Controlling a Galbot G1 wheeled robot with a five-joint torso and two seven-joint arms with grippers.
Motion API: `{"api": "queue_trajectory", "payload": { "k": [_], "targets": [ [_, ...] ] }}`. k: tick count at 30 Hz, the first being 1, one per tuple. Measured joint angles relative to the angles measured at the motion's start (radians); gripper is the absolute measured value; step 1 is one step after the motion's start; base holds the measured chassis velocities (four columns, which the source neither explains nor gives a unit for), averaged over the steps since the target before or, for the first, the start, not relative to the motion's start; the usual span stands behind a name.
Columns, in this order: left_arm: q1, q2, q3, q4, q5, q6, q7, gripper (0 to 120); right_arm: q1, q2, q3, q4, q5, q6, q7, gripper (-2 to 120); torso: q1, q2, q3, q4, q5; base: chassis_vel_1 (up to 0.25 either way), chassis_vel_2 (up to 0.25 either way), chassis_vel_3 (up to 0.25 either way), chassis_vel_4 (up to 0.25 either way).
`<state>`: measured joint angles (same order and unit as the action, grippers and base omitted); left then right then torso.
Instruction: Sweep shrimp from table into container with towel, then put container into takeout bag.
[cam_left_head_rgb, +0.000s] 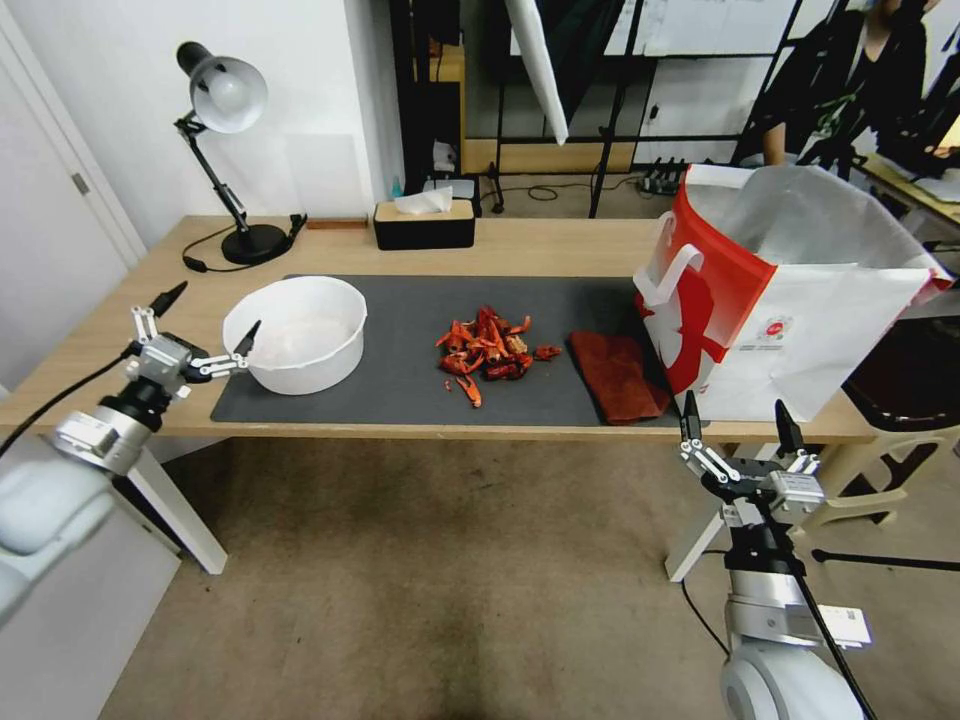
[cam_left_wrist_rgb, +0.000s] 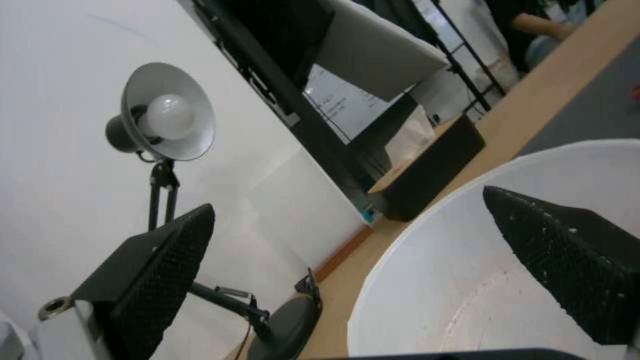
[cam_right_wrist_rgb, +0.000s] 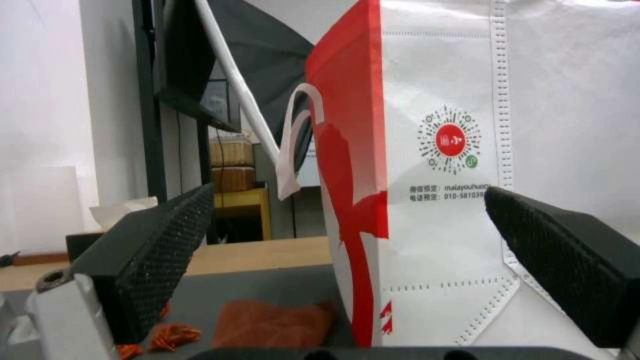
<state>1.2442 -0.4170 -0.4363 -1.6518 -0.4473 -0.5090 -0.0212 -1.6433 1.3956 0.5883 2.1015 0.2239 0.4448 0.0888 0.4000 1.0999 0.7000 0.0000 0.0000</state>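
While both grippers' jaws gape: lamp (cam_left_head_rgb: 225, 150) and tissue box (cam_left_head_rgb: 423, 223) behind container (cam_left_head_rgb: 296, 333).

We are in an office-like studio or lab room. Evidence: a desk lamp (cam_left_head_rgb: 222, 95) at upper left of the frame, black metal racks (cam_left_head_rgb: 620, 90) with a power strip (cam_left_head_rgb: 662, 178) on the carpeted floor (cam_left_head_rgb: 430, 580), upper centre.

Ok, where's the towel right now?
In the head view the towel lies flat on the dark mat, right of the shrimp pile and against the takeout bag, just beyond the open right gripper.
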Motion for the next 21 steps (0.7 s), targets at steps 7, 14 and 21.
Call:
{"api": "queue_trajectory", "payload": {
  "k": [7,14,21],
  "targets": [
    [-0.001,0.05,0.001,0.054,0.028,-0.044,0.109,100,0.011,-0.006,0.0,-0.003,0.017,-0.004,0.0,100,0.0,0.0,0.0,0.0,-0.0001,0.0,0.0,0.0,0.0],
    [-0.012,0.126,0.006,0.113,0.056,-0.086,0.251,100,0.029,-0.008,-0.006,-0.015,0.031,-0.006,-0.001,100,0.0,0.0,0.0,0.0001,-0.0002,0.0,0.0,0.0,0.0],
    [-0.025,0.158,0.006,0.128,0.059,-0.088,0.322,100,0.034,-0.008,-0.011,-0.019,0.034,-0.006,-0.001,100,0.0,0.0,0.0,-0.0001,-0.0002,0.0,0.0,0.0,0.0]
  ]
}}
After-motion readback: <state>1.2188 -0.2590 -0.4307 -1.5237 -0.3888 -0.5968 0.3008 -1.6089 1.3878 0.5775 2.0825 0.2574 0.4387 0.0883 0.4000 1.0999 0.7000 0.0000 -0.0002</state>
